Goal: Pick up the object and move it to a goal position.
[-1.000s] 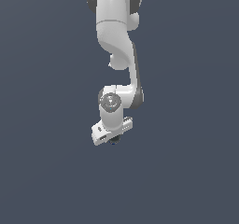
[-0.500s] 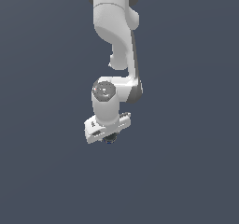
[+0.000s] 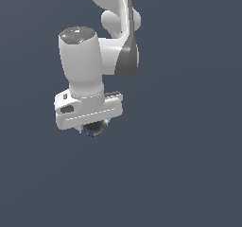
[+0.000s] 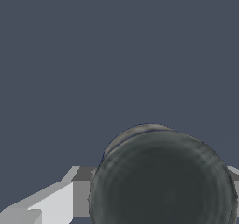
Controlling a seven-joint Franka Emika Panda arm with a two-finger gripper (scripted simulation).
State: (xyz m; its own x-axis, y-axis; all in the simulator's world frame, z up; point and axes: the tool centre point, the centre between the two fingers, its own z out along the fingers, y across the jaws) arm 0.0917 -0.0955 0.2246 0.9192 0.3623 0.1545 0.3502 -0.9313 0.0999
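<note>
The object (image 3: 93,129) is a small dark round thing with a blue edge. In the exterior view it sits tucked under my white gripper (image 3: 92,126), held between the fingers and mostly hidden by the hand. In the wrist view the object (image 4: 163,181) fills the near part of the picture as a dark mottled grey disc, with a white and grey finger (image 4: 70,197) pressed beside it. The gripper is shut on the object and holds it up off any surface.
Plain dark blue-grey background fills both views. The white arm (image 3: 116,41) rises to the top of the exterior view. No table edge, container or goal marker shows.
The arm has swung toward the exterior view's left and come closer to the camera, with the object still in the gripper. The hand now looks larger and tilted.
</note>
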